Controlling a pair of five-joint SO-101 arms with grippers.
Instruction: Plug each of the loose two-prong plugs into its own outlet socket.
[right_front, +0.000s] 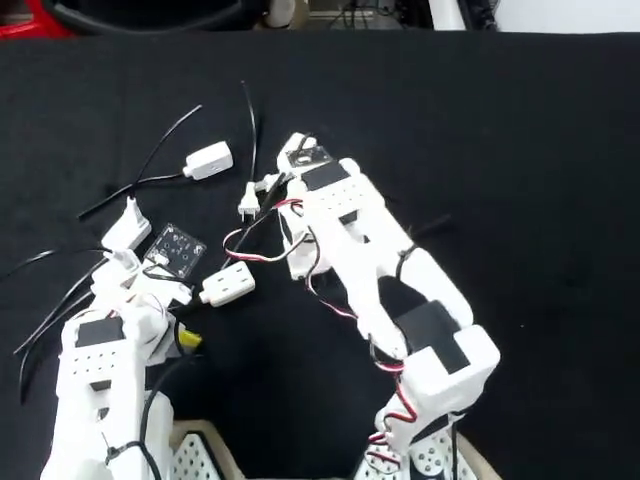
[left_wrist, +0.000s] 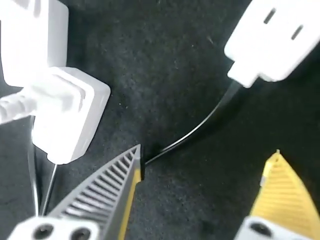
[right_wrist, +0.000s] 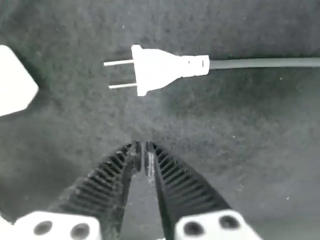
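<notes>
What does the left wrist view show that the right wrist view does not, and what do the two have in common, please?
Left wrist view, absent from the right wrist view: a white plastic outlet socket with two slots on a thin black cord, a white boxy plastic block, and the left claw, open. Right wrist view, absent from the left: a loose white two-prong plug with its cord, and the right claw, shut and empty, short of the plug. Shared: the black cloth tabletop beneath a claw.
</notes>
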